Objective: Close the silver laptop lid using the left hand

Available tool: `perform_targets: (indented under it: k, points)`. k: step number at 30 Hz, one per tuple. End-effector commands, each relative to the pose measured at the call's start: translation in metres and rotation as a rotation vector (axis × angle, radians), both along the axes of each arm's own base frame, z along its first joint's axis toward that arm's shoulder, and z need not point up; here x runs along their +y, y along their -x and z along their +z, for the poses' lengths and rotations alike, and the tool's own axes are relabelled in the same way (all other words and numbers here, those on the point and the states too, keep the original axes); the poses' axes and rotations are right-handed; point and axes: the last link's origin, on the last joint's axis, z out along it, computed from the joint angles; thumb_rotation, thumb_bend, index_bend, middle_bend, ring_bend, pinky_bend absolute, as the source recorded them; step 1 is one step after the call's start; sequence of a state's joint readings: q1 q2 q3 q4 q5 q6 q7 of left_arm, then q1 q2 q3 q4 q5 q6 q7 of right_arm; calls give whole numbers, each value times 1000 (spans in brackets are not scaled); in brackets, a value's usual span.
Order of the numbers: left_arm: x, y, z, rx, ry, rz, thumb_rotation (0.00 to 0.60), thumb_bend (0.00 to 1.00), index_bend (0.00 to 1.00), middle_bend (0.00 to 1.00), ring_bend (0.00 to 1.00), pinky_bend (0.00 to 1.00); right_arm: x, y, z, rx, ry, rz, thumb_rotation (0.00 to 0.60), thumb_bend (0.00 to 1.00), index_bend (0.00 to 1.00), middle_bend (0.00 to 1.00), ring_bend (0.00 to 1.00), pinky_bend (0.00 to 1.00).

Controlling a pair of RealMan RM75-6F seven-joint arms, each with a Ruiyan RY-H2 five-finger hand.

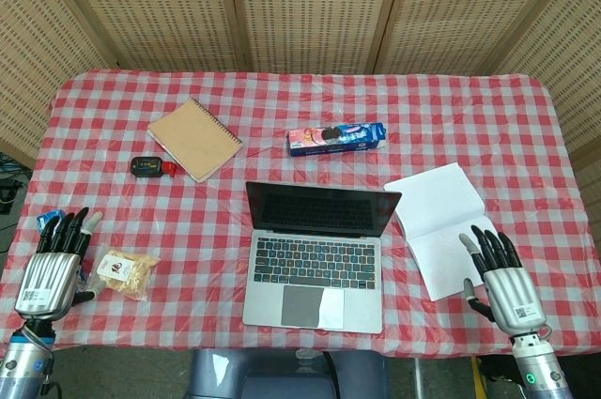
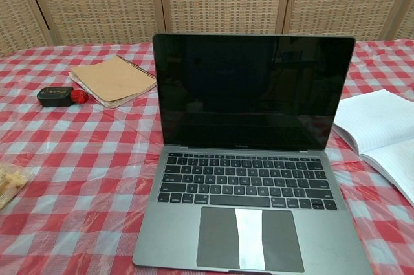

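I note the laptop standing open mid-bench; my left robot hand is released, well apart. Risk: reaching across, I sweep the snack bag aside

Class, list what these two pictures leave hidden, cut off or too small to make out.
- Both hands: absent from the chest view.
- Snack bag: cut by the chest view's left edge.
- Open notebook: cut by its right edge.
- Blue-and-pink packet: hidden in the chest view behind the laptop screen; lettering too small in the head view.
- Screen: black, contents unknown.
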State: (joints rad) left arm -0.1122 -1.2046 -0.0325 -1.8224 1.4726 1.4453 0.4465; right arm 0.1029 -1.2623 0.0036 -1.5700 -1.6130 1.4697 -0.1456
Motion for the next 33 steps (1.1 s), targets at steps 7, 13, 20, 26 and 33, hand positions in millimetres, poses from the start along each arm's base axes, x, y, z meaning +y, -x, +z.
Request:
perform_targets:
  k: [7,13,20,26,33]
  points:
    - [50,-39,13,-44,85,-71,600,41,0,0,0,0,-5,3,5,7,38,-20,600,742,0,0,0,0]
    - [87,-91,27,-99,206,-176,600,161,0,0,0,0,-9,8,5,25,51,-49,600,743,0,0,0,0]
    - [121,-141,24,-224,345,-283,600,657,0,0,0,0,-14,14,6,32,61,-78,600,745,0,0,0,0]
    - [154,-170,14,-277,372,-339,600,1000,0,0,0,19,-19,20,8,31,66,-105,600,744,0,0,0,0]
    - [186,-203,-8,-275,392,-380,600,1000,77,0,0,131,-23,28,11,29,67,-144,600,743,0,0,0,0]
